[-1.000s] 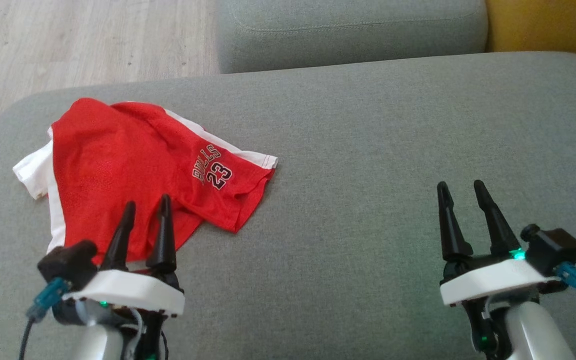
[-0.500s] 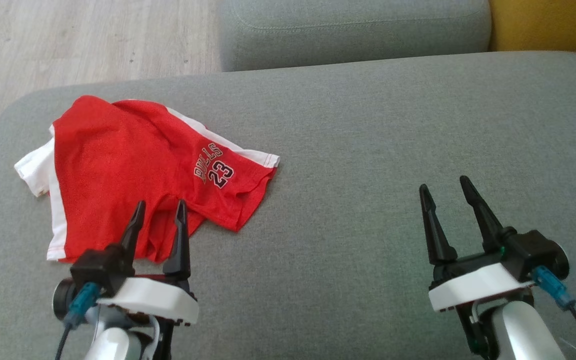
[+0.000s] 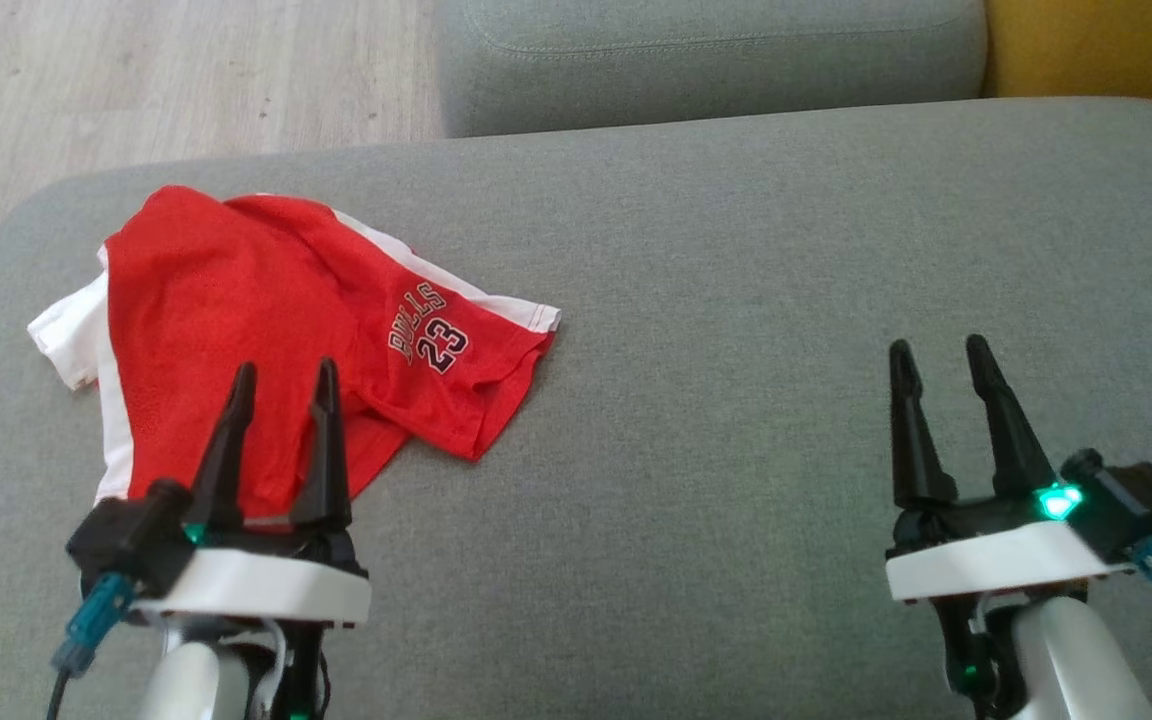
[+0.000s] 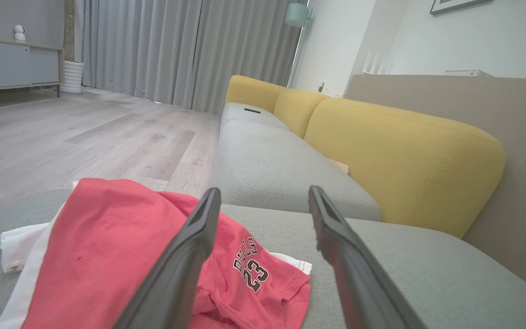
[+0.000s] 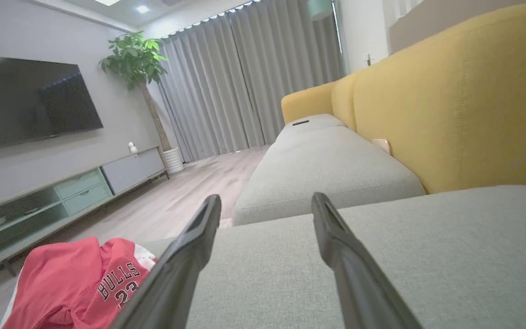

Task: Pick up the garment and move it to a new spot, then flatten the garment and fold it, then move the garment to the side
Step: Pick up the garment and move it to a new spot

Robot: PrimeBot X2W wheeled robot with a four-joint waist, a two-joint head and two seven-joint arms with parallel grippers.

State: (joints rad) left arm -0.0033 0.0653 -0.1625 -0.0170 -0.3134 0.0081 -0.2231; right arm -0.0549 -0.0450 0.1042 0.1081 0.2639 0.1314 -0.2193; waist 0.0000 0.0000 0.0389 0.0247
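A red garment [image 3: 266, 340] with white trim lies rumpled on the grey sofa cushion [image 3: 736, 300], towards its left edge and far-left corner. Black lettering outlined in white reads "BULLS 23". Beyond the cushion's far edge sits a second grey cushion [image 3: 706, 60], with pale wood floor [image 3: 136, 80] to its left and a yellow backrest [image 4: 404, 155] on the right. The left gripper [image 3: 283, 368] points away over the garment's near hem, fingers spread, gripping nothing. The right gripper [image 3: 939, 345] hovers near the cushion's near-right corner, well apart from the garment, fingers likewise spread and empty.
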